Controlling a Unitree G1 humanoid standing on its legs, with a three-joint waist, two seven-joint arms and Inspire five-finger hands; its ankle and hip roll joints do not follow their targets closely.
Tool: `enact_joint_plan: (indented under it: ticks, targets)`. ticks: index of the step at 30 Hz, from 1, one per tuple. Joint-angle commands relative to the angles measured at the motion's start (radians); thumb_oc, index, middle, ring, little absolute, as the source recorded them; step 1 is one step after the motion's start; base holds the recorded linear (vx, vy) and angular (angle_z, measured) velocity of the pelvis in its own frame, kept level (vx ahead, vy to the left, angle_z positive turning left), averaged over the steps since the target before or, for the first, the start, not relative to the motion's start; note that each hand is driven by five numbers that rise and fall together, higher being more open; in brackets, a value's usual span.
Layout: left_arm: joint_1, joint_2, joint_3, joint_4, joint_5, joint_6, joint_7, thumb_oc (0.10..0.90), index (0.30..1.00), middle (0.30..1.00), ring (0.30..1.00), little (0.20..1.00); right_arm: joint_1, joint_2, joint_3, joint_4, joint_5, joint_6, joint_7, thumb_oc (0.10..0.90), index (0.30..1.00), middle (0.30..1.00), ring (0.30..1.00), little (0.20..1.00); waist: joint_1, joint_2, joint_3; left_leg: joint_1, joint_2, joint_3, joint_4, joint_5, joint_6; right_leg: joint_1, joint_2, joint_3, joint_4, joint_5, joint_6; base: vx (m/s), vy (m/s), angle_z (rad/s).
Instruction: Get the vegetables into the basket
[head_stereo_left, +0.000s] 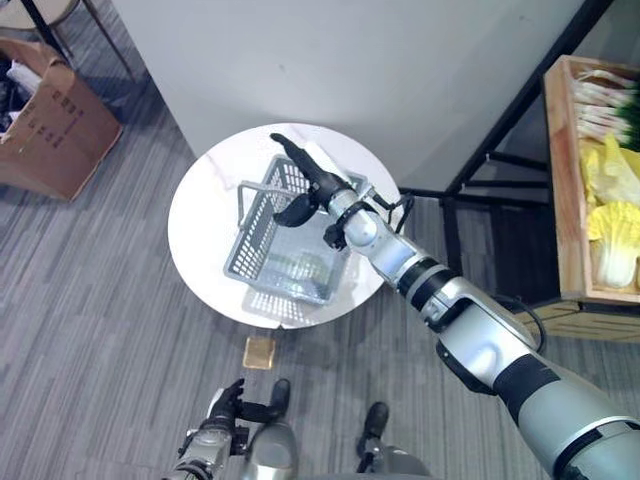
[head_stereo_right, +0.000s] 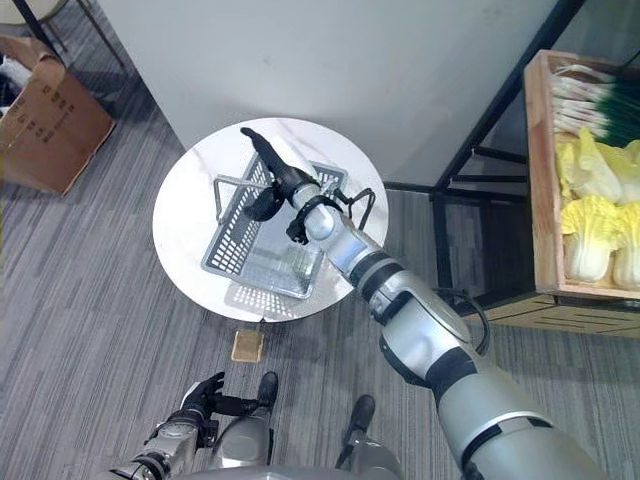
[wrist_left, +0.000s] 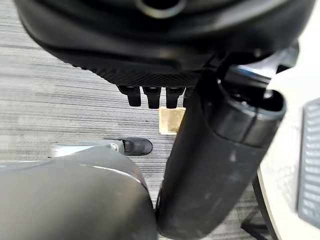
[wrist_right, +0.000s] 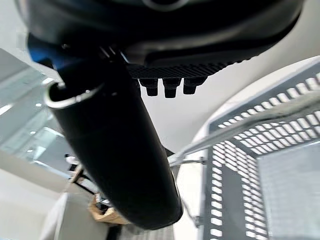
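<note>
A grey plastic basket (head_stereo_left: 247, 238) stands on a round white table (head_stereo_left: 200, 212), its handle raised. My right hand (head_stereo_left: 306, 180) hovers over the basket's far rim, open, fingers straight and thumb bent down, with nothing in it. The basket's mesh wall (wrist_right: 260, 150) shows past that hand's thumb (wrist_right: 120, 150). A pale greenish shape (head_stereo_left: 303, 270) lies on the basket floor; I cannot tell what it is. Napa cabbages (head_stereo_left: 615, 240) and spring onions (head_stereo_left: 608, 108) lie in a wooden crate (head_stereo_left: 560, 180) at the right. My left hand (head_stereo_left: 226, 404) hangs low beside me, open and empty.
A black metal rack frame (head_stereo_left: 500, 130) stands between the table and the crate. A cardboard box (head_stereo_left: 50, 120) sits on the floor at the far left. A small brass-coloured plate is set in the floor in front of the table. A white wall rises behind.
</note>
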Motion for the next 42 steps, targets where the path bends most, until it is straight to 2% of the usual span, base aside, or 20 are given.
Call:
enact_joint_plan:
  ticks: [1,9,17,18,19,33,37,41,42]
  targets:
    - [-0.035,0.006,-0.092,0.050,0.000,-0.018,0.009,0.900,1.000,1.000,1.000,1.000,-0.237,0.028,-0.023,0.051,-0.030,-0.067,-0.064,0.900,1.000,1.000,1.000,1.000,0.009,-0.061,0.025,-0.010,-0.046,-0.020,-0.022,-0.007,0.012,0.040,-0.069,0.039,-0.001,0.011,0.064,0.01,0.053,0.03]
    - [-0.042,0.005,-0.109,0.049,-0.005,-0.024,0.010,0.900,1.000,1.000,1.000,1.000,-0.246,0.014,-0.017,0.143,-0.049,-0.072,-0.065,0.900,1.000,1.000,1.000,1.000,0.023,-0.049,0.043,-0.036,-0.057,-0.036,-0.022,-0.002,0.015,0.025,-0.079,0.025,-0.001,0.013,0.067,-0.01,0.027,0.06]
    - [-0.056,0.001,-0.107,0.050,-0.020,-0.030,0.016,0.900,1.000,1.000,1.000,1.000,-0.247,-0.070,0.034,0.210,-0.123,-0.092,-0.068,0.900,1.000,1.000,1.000,1.000,0.033,-0.042,0.063,-0.062,-0.064,-0.047,-0.022,0.006,0.016,0.003,-0.085,0.014,-0.001,0.018,0.073,-0.01,0.014,0.06]
    - [-0.056,0.000,-0.111,0.047,-0.021,-0.033,0.015,0.900,1.000,1.000,1.000,1.000,-0.244,-0.090,0.035,0.225,-0.136,-0.094,-0.077,0.439,0.355,0.355,0.355,0.355,0.035,-0.041,0.064,-0.066,-0.065,-0.049,-0.022,0.007,0.016,0.000,-0.085,0.013,-0.001,0.018,0.073,0.00,0.014,0.04]
    - [-0.054,-0.008,-0.116,0.049,-0.017,-0.031,0.008,0.900,1.000,1.000,1.000,1.000,-0.232,-0.103,0.038,0.236,-0.134,-0.102,-0.072,0.400,0.300,0.300,0.300,0.300,0.039,-0.038,0.065,-0.069,-0.068,-0.051,-0.022,0.007,0.017,-0.002,-0.087,0.014,-0.001,0.019,0.074,0.00,0.014,0.04]
    - [-0.042,-0.008,-0.099,0.058,0.005,-0.025,0.001,0.900,1.000,1.000,1.000,1.000,-0.159,-0.086,0.067,0.199,-0.182,-0.117,-0.033,0.400,0.300,0.300,0.300,0.300,0.032,-0.037,0.051,-0.040,-0.070,-0.041,-0.022,-0.007,0.021,0.021,-0.095,0.020,-0.001,0.013,0.072,0.00,0.002,0.00]
    - [-0.025,0.000,-0.059,0.080,0.054,-0.009,-0.005,0.900,1.000,1.000,1.000,1.000,-0.101,-0.140,0.110,-0.031,-0.226,-0.145,-0.030,0.400,0.300,0.300,0.300,0.300,0.004,-0.061,0.022,0.002,-0.062,-0.014,-0.022,-0.023,0.023,0.040,-0.090,0.043,-0.001,0.010,0.070,0.00,-0.003,-0.02]
    - [-0.014,-0.003,-0.039,0.087,0.066,-0.002,-0.010,0.900,1.000,1.000,1.000,1.000,-0.070,-0.167,0.114,-0.160,-0.224,-0.154,-0.021,0.400,0.300,0.300,0.300,0.300,-0.014,-0.070,0.008,0.023,-0.056,0.003,-0.022,-0.033,0.023,0.047,-0.088,0.057,-0.001,0.009,0.069,0.02,-0.015,-0.18]
    - [-0.006,-0.004,-0.022,0.090,0.084,0.005,-0.012,0.900,1.000,1.000,1.000,1.000,-0.040,-0.188,0.112,-0.257,-0.208,-0.166,-0.002,0.400,0.300,0.300,0.300,0.300,-0.030,-0.076,-0.004,0.039,-0.053,0.015,-0.022,-0.039,0.024,0.053,-0.085,0.069,-0.001,0.007,0.067,0.02,-0.025,-0.26]
